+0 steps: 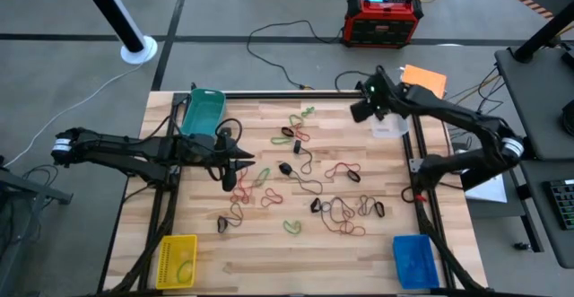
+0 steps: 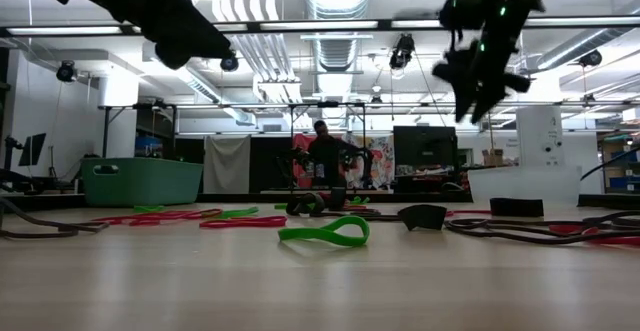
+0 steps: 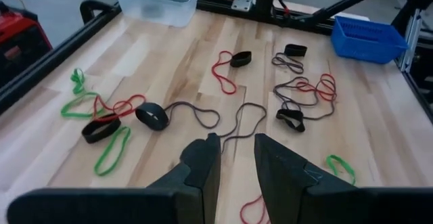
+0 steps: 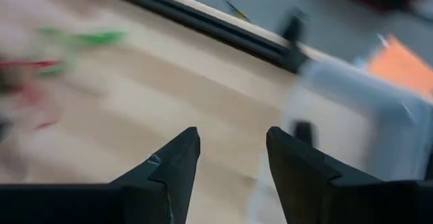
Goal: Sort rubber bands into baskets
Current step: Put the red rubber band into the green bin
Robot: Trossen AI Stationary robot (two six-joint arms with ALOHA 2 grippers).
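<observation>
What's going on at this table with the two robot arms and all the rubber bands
Two robot arms are sorting rubber bands into small baskets. The right gripper hangs open and empty by the clear basket at the table's far right corner, where a dark band shows. The left gripper is over the bands mid-table, fingers apart, holding nothing. Most bands lie loose on the wood; the yellow basket holds a green one.

red-black box (image 1: 384,20) on floor | orange sheet (image 1: 424,79), possibly paper | person (image 2: 324,155) in background
</observation>
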